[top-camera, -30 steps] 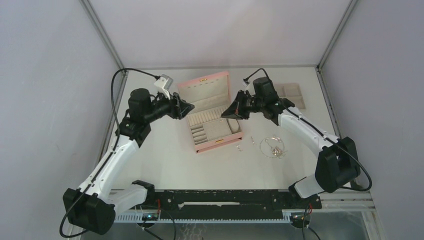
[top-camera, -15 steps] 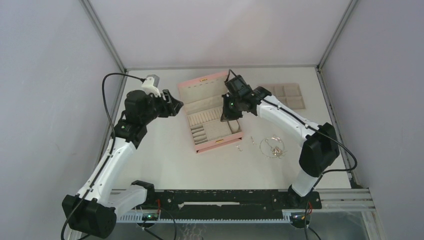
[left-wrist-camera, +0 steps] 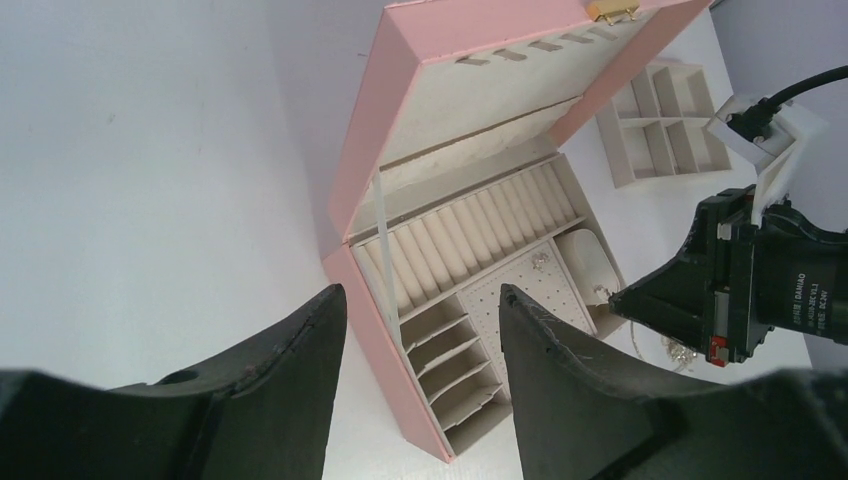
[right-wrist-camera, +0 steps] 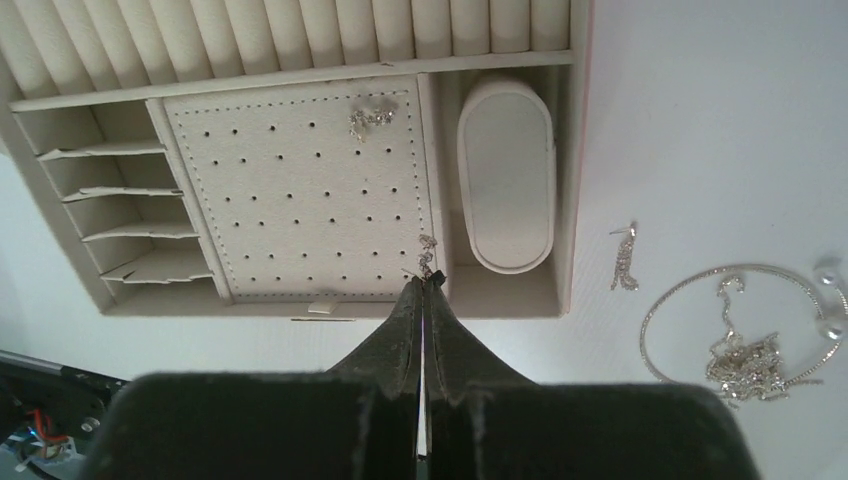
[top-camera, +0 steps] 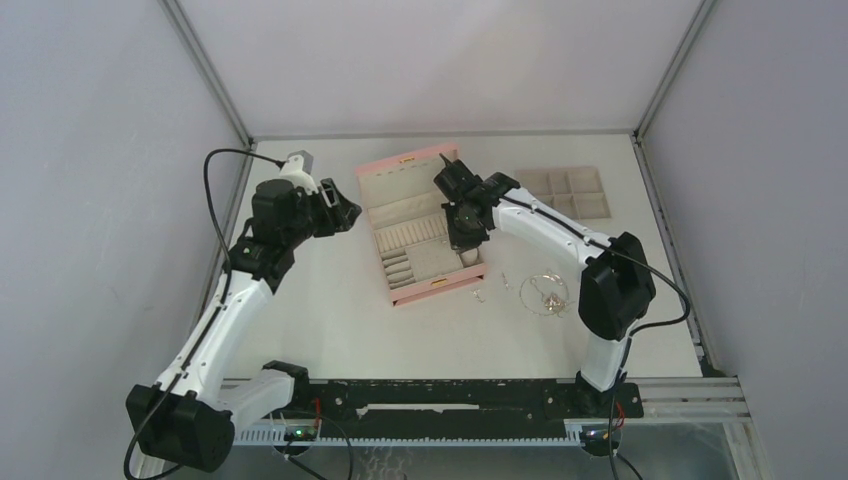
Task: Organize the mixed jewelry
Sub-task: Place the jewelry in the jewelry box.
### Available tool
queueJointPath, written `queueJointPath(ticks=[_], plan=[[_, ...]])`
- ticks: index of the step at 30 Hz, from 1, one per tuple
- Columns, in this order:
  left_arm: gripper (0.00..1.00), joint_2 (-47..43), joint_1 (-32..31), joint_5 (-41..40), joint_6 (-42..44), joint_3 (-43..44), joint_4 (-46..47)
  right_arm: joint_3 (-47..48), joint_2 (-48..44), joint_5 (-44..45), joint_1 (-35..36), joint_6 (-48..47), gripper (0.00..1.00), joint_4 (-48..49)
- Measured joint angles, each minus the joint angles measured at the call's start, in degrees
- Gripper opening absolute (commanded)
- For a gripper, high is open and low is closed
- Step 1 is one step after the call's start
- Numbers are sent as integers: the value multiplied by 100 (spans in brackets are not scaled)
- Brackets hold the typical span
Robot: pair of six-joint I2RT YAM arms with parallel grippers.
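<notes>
Pinching earring (right-wrist-camera: 427, 252) over perforated pad (right-wrist-camera: 300, 190)

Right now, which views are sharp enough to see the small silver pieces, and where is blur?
Right wrist view: even light, the earring at the shut right gripper tip is sharp, its fingers dark and soft. Left wrist view: the open left gripper is blurred, the pink box is sharp. Top external view: no glare, but the necklace is tiny.

— What encloses the scene?
— Pale grey walls (top-camera: 100, 150) on three sides, with metal posts (top-camera: 205, 70) slanting in from the upper corners.
— And below?
— A white table (top-camera: 340, 330), evenly lit, with a black rail (top-camera: 450, 395) across the lower frame.
</notes>
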Motion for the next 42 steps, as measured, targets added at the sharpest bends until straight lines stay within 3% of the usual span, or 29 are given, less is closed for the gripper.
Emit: queueJointPath(ticks=[42], plan=[[64,326,0,11,-52,50,-136,610,802,297,225,-280,0,-435]])
